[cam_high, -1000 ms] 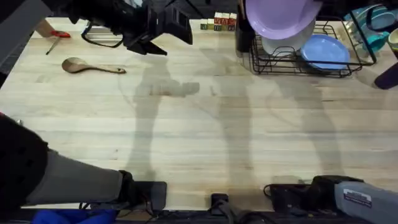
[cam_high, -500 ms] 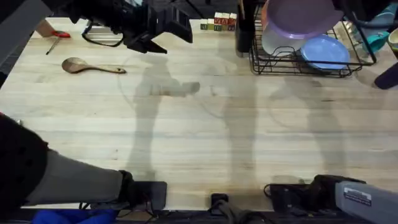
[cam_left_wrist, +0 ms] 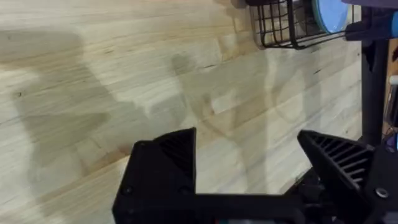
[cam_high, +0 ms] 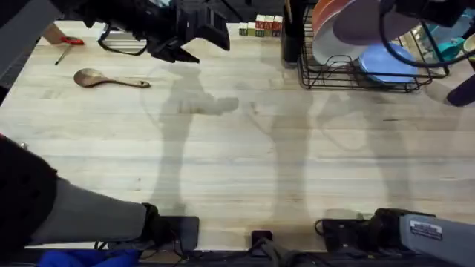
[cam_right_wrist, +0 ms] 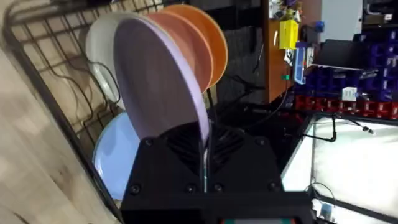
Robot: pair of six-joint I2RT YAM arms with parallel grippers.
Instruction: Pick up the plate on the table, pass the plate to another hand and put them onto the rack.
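The lavender plate [cam_right_wrist: 158,93] stands on edge over the black wire rack [cam_high: 355,76], with my right gripper [cam_right_wrist: 204,149] shut on its rim. From overhead the plate [cam_high: 362,22] is tilted just in front of an orange plate [cam_high: 326,10] and a white plate [cam_high: 326,49] standing in the rack. A light blue plate [cam_high: 387,62] lies in the rack's right part. My left gripper [cam_high: 194,44] hovers open above the table [cam_high: 237,148] left of the middle, nothing between its fingers [cam_left_wrist: 177,149].
A wooden spoon [cam_high: 111,78] lies at the far left of the table, with a red-handled tool [cam_high: 70,41] behind it. Small wooden blocks [cam_high: 260,28] and a dark bottle [cam_high: 291,35] stand left of the rack. Teal items [cam_high: 444,33] sit right of it.
The right gripper has carried the plate right and back over the rack and tipped it from nearly face-up to on edge. The orange plate now shows. The left arm has stayed still.
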